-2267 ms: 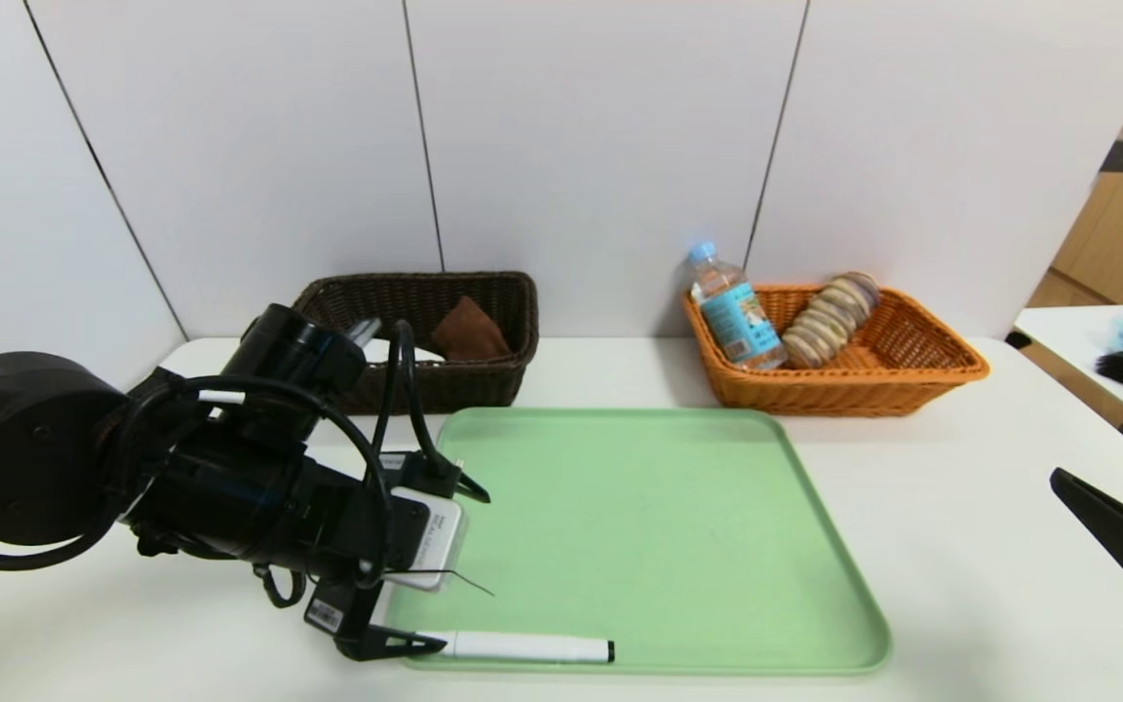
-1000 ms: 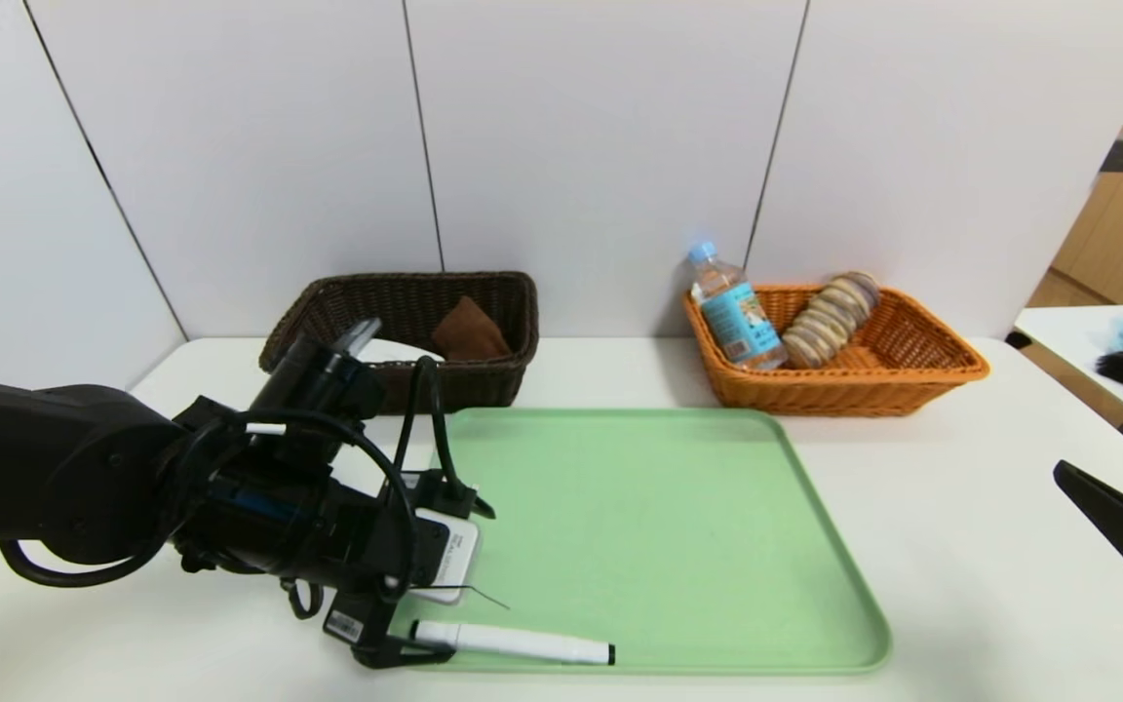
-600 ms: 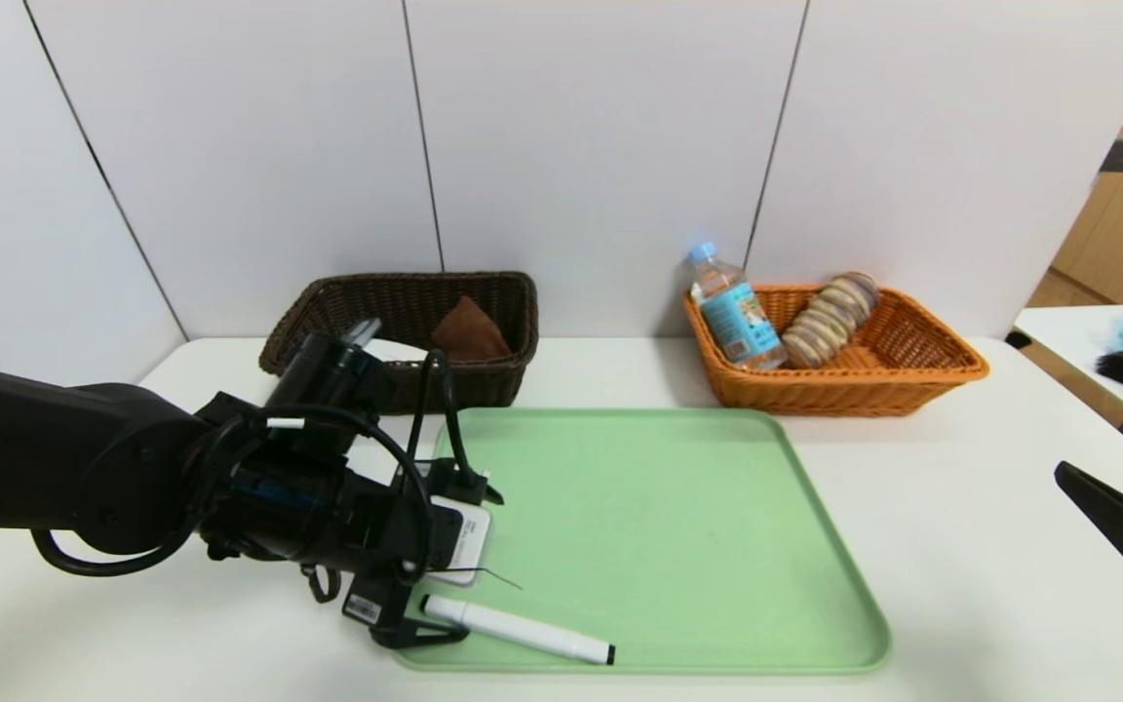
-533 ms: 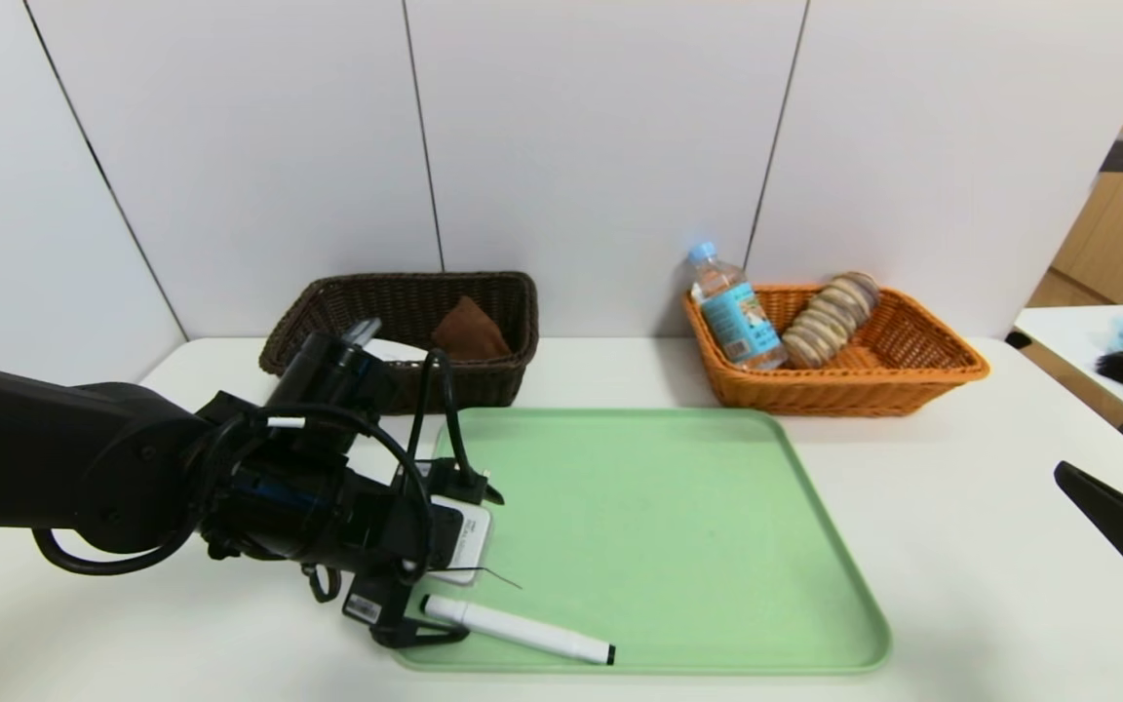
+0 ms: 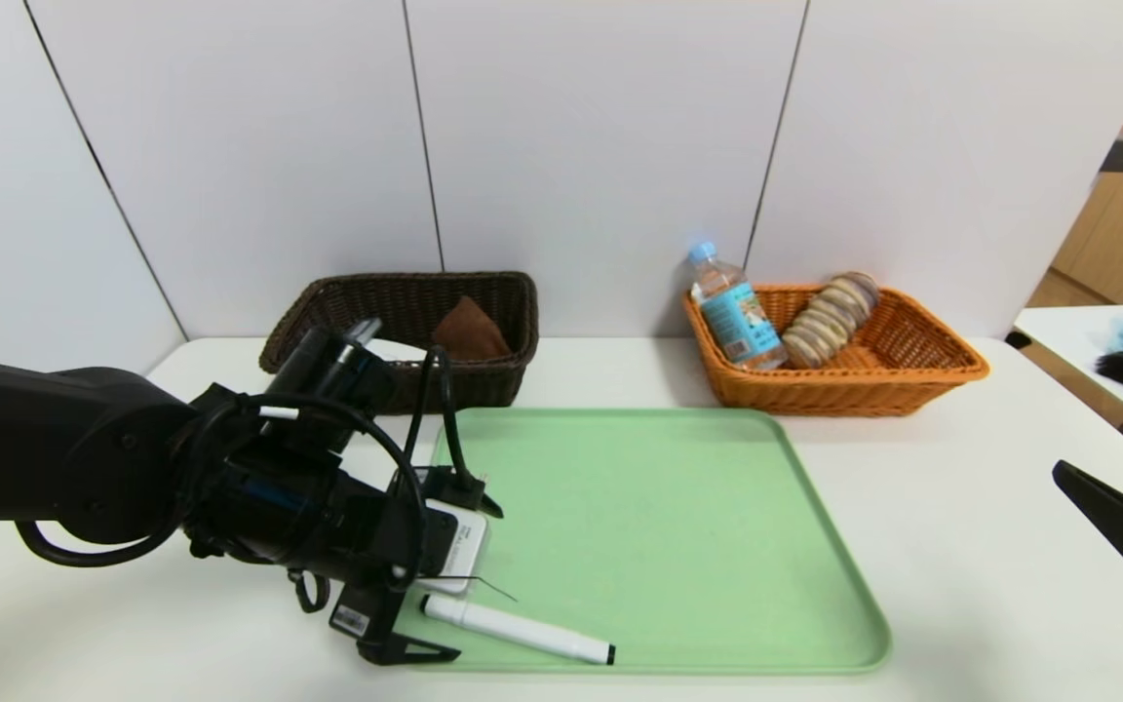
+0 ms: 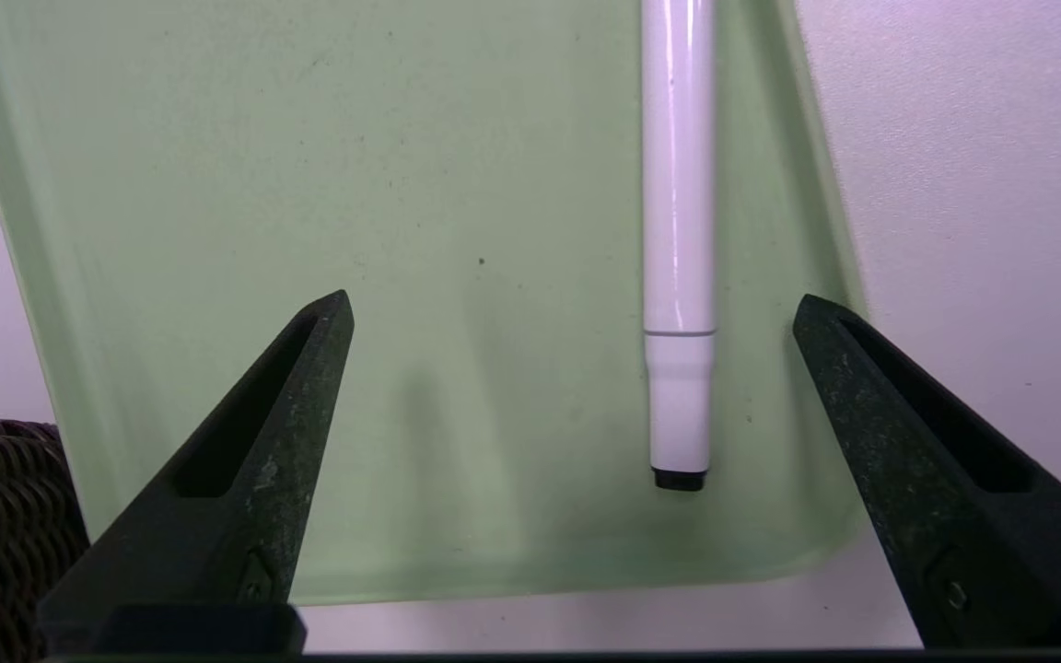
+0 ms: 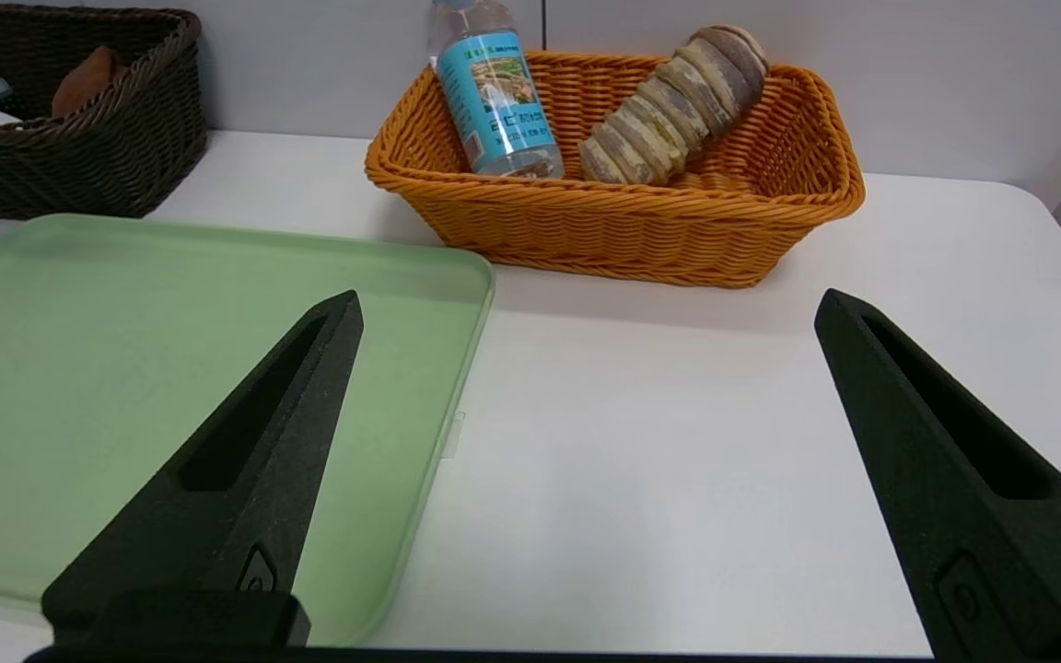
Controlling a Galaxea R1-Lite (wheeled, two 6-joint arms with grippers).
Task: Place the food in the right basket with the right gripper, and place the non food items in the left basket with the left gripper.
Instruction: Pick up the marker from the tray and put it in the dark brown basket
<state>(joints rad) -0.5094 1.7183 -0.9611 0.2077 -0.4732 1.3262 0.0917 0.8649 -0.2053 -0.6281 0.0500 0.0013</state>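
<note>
- Marker (image 5: 517, 630), white with a black tip, lies on the green tray (image 5: 659, 546) along its near edge, toward the near-left corner; in the left wrist view the marker (image 6: 678, 276) sits between the two spread fingers, closer to one of them.
- Left gripper (image 5: 445, 575) hovers low over that near-left corner of the tray, jaws wide apart and gripping nothing.
- By my reading, the step in hand is the approach to grasp the marker, the only item left on the tray.
- Next, I judge, the gripper needs to centre itself across the marker's barrel, drop until the fingers straddle it, and close; the barrel is round and smooth, so it may roll or slip against the tray's raised rim.
- Beyond the tray's far-left corner stands the dark brown basket (image 5: 415, 331), where the marker belongs; a brown item already lies inside.
- Beyond the tray's far-right corner stands the orange basket (image 5: 844, 380), holding a water bottle (image 5: 735, 312) and a sleeve of biscuits (image 5: 830, 320).
- Right gripper (image 7: 586, 479) is parked well to the right of the tray, jaws apart and empty.
- The bottle's blue label carries print, too small to read; no brand shows on the marker.
</note>
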